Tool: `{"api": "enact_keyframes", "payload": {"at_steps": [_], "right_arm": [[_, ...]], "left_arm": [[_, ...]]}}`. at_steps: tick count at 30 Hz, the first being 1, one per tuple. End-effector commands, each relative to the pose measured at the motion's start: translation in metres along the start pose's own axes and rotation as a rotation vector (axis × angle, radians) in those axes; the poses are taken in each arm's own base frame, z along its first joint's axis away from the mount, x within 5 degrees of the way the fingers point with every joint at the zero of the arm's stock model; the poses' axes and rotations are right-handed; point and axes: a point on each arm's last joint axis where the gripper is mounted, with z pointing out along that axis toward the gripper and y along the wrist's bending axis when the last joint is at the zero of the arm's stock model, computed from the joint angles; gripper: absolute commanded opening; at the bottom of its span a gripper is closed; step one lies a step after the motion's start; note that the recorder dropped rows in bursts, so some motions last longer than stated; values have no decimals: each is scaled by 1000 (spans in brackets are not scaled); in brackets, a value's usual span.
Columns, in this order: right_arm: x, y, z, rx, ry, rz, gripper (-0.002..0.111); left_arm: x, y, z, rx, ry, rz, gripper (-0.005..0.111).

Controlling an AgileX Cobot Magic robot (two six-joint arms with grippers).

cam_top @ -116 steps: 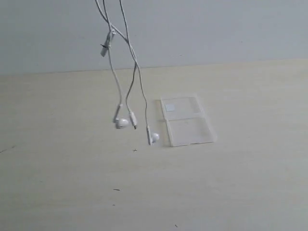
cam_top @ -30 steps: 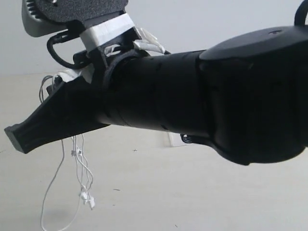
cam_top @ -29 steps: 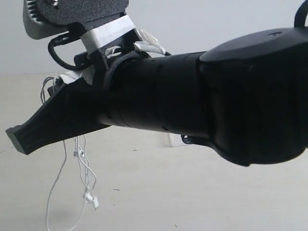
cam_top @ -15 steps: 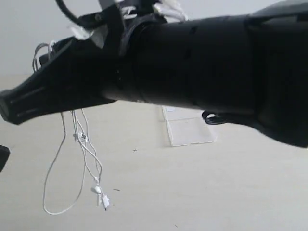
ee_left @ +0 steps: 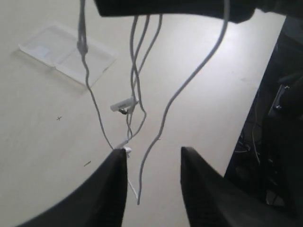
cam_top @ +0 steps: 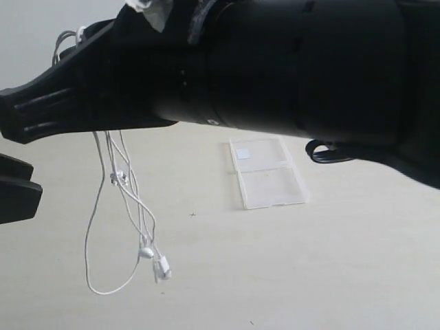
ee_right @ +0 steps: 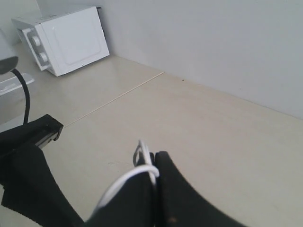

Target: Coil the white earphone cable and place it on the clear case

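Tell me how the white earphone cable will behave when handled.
Likely very floppy: the white earphone cable hangs in slack loops from the right gripper, so coils probably won't hold shape. Probably light: thin strands, earbuds dangling lowest. It may slide off the flat, smooth-looking clear case.

Ext view: huge, blurred black right arm (cam_top: 295,69) hides upper run of thin white earphone cable (cam_top: 118,177); left gripper (cam_top: 20,180) cut by pic edge.
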Motion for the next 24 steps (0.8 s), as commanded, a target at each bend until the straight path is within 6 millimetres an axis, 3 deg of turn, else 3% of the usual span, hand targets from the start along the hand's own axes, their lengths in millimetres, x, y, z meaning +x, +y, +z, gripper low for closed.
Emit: {"api": "enact_keyframes", "payload": {"at_steps": [1,9,14,24], "right_arm": [[-3,0,-2,-2,-10,-3,0],[-3,1,-2,-5,-10,36,0],[2,0,5,-2,10,101,0],[4,3,7,-26,20,217,0]], "left_arm": [[-4,-1,0,11,-53,-6,38],[-6,-1,2,20,-99,58,41],[-7,-5,4,72,-157,84,68],[-2,2,10,19,-180,158,66]]}}
